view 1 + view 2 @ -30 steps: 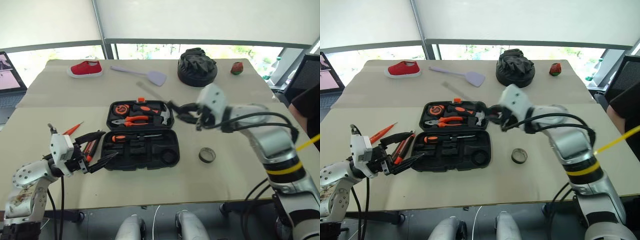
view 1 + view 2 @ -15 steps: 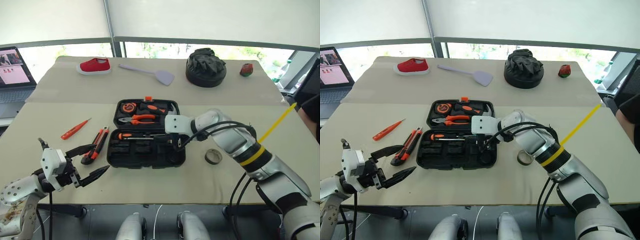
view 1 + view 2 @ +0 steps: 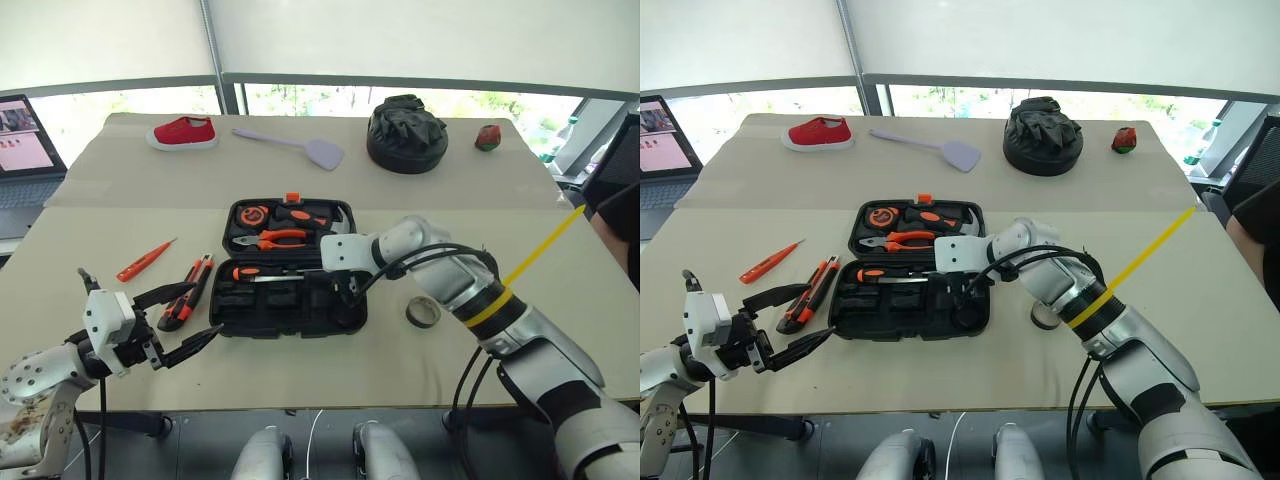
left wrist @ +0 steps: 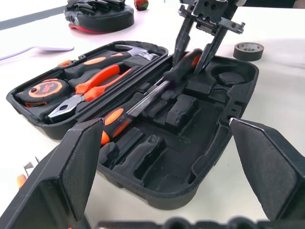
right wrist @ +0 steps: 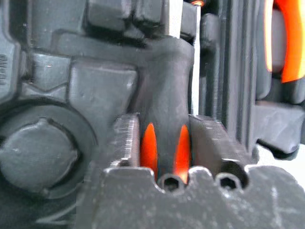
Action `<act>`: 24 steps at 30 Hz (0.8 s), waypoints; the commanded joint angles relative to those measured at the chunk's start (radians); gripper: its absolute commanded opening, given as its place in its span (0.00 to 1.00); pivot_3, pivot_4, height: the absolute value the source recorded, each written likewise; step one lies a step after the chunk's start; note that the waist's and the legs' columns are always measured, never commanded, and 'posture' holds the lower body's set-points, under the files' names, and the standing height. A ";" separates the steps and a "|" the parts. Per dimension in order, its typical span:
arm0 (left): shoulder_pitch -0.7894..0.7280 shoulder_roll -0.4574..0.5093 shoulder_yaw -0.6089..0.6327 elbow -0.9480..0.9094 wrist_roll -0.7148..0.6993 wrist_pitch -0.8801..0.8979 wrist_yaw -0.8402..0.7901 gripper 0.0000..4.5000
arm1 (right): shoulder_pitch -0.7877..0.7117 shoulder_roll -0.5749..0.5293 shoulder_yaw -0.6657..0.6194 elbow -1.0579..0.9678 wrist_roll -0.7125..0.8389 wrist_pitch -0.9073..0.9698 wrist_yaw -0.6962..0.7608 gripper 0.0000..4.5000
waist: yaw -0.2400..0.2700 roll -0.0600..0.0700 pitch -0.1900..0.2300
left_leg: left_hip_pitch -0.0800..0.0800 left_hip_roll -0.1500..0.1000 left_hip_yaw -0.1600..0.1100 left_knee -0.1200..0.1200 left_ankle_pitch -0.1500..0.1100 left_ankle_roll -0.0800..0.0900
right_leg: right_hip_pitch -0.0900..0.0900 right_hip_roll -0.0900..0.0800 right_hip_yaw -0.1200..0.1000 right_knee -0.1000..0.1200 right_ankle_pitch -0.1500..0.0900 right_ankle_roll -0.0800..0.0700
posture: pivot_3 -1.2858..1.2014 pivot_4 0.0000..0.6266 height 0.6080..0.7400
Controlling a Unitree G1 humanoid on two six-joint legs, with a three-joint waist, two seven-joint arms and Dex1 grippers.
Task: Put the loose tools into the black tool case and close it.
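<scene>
The black tool case lies open mid-table. My right gripper reaches down into its front half, open. Its fingers stand close on either side of a black and orange screwdriver handle that rests in a slot. A second screwdriver lies in the same half. On the table left of the case lie an orange screwdriver and a utility knife. My left gripper hovers wide open and empty beside the case's front left corner.
The lid half holds pliers, a tape measure and a hammer. A tape roll sits right of the case. At the back are a red shoe, lilac spatula, black fabric lump and a small red and green thing.
My right gripper came down from beside the lid into the case's front half, carrying the screwdriver, and its fingers have eased apart. The left gripper has stayed put.
</scene>
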 commanded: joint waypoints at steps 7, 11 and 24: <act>0.015 0.000 0.025 -0.011 -0.004 -0.024 0.009 1.00 | -0.012 0.033 -0.212 -0.020 0.209 -0.036 0.084 0.60 | 0.002 0.000 0.000 | 0.000 0.000 0.000 0.000 0.000 0.000 | 0.001 0.000 0.000 0.000 0.000 0.000 | 0.52 0.24 1.00; 0.015 -0.007 0.018 -0.001 0.004 -0.035 0.015 1.00 | 0.044 0.128 -0.287 0.030 0.277 -0.054 0.020 0.34 | -0.002 0.000 0.000 | 0.001 0.001 0.000 0.000 0.000 0.000 | 0.001 0.000 0.000 0.001 0.000 0.000 | 0.52 0.24 1.00; -0.021 0.023 0.014 0.000 0.002 -0.001 0.039 1.00 | 0.151 0.228 -0.226 0.369 0.134 -0.278 -0.127 0.01 | -0.002 0.000 0.000 | 0.005 0.000 0.001 0.000 0.001 -0.002 | 0.001 0.001 0.001 0.007 0.000 -0.001 | 0.52 0.24 1.00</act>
